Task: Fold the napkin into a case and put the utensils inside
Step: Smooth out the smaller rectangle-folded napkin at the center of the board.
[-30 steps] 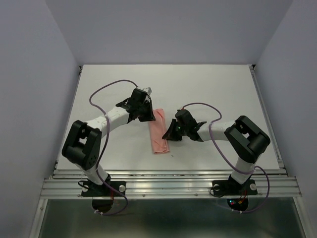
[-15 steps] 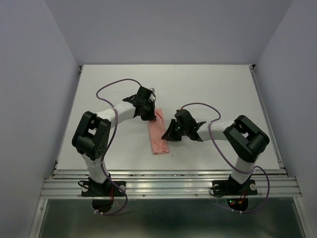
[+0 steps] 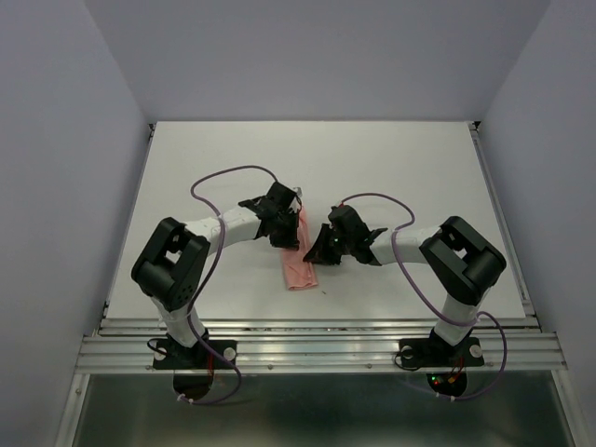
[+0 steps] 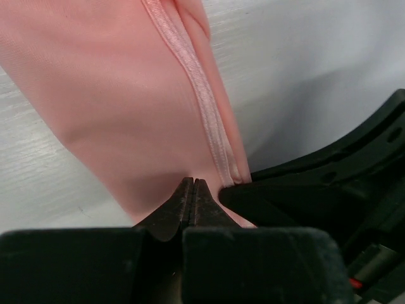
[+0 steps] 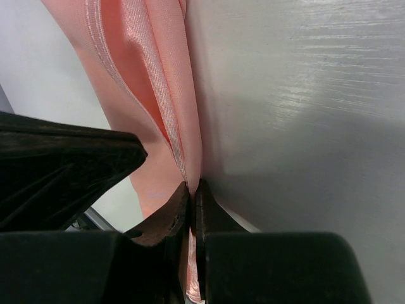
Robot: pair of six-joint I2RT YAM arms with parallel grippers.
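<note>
The napkin (image 3: 300, 267) lies on the white table (image 3: 419, 168) as a narrow salmon-pink folded strip, the case. My left gripper (image 3: 287, 229) is shut, its tips (image 4: 192, 182) resting on the strip's far part (image 4: 126, 95); no cloth shows between its fingers. My right gripper (image 3: 316, 252) is at the strip's right edge, and its tips (image 5: 192, 187) are shut on the hemmed edge layers of the napkin (image 5: 145, 76). Each gripper shows as a black shape in the other's wrist view. The utensils are out of view.
Purple cables (image 3: 223, 174) loop above both arms. Grey walls enclose the table on three sides. A metal rail (image 3: 317, 337) runs along the near edge, by the arm bases.
My left gripper has moved right and nearer, from beside the strip's far end onto the cloth. The right gripper and the strip have barely moved.
</note>
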